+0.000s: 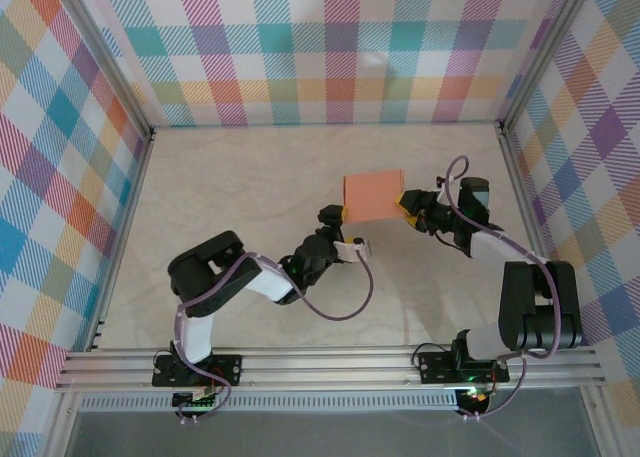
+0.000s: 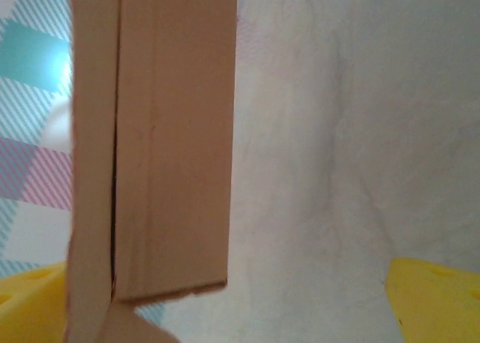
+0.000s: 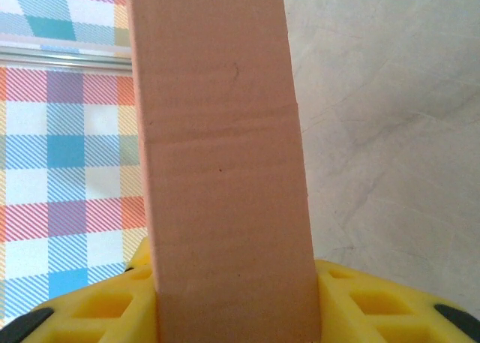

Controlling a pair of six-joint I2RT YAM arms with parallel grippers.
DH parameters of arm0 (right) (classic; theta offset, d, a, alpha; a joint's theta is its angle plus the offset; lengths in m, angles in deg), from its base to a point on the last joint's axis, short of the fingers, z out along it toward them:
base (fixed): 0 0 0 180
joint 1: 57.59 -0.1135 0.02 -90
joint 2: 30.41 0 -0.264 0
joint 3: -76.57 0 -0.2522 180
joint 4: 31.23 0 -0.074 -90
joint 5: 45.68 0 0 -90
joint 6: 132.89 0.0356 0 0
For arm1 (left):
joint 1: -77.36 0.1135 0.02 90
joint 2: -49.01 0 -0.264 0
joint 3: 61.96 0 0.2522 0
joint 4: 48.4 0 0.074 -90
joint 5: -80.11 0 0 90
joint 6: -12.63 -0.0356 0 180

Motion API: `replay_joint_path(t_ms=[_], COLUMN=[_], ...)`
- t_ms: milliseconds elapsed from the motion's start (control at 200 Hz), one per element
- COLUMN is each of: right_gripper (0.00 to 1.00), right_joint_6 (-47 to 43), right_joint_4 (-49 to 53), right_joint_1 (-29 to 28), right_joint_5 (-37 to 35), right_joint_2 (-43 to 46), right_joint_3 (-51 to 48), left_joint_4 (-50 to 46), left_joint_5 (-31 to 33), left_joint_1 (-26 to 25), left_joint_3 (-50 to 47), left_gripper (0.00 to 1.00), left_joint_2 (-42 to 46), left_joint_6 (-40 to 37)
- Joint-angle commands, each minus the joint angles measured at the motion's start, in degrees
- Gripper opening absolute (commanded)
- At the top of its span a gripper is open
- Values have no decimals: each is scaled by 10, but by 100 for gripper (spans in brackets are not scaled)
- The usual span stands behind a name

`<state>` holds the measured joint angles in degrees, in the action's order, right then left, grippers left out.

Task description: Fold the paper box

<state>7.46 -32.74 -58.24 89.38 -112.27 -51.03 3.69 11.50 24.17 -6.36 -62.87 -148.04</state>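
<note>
The paper box (image 1: 373, 195) is a flat salmon-orange rectangle held a little above the beige table, right of the middle. My right gripper (image 1: 408, 205) is shut on its right edge. In the right wrist view the box (image 3: 225, 170) stands between the two yellow fingers (image 3: 105, 309), which press on both of its sides. My left gripper (image 1: 333, 219) is at the box's lower left corner, wide open. In the left wrist view the box (image 2: 172, 133) shows edge-on with a seam gap, close to the left yellow finger (image 2: 30, 302) and far from the right one.
Plaid walls (image 1: 330, 47) close in the table (image 1: 240, 187) at the back and on both sides. A metal rail (image 1: 330, 362) with both arm bases runs along the near edge. A cable loops beside the left arm (image 1: 345, 302).
</note>
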Motion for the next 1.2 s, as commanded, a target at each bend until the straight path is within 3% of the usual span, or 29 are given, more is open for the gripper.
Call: replay_joint_path(t_ms=[0, 145, 530, 765, 1035, 1195], right_gripper=[47, 46, 46, 48, 51, 59], right_joint_6=[-1, 12, 17, 18, 23, 23], right_joint_4=[2, -16, -11, -9, -7, -3], right_joint_1=[5, 6, 6, 6, 7, 7], right_joint_5=[26, 33, 34, 33, 28, 27], right_joint_2=[17, 21, 27, 28, 28, 29], right_joint_3=[-10, -18, -15, -12, -8, -6], left_joint_4=[120, 98, 96, 89, 61, 44], left_joint_5=[60, 66, 74, 71, 63, 61], left_joint_1=[-4, 5, 7, 6, 5, 5], left_joint_3=[41, 52, 46, 45, 41, 37], left_gripper=[86, 77, 53, 44, 42, 40], left_joint_2=[-20, -20, -20, -19, -10, 0], left_joint_6=[-87, -55, -72, -74, -62, -47])
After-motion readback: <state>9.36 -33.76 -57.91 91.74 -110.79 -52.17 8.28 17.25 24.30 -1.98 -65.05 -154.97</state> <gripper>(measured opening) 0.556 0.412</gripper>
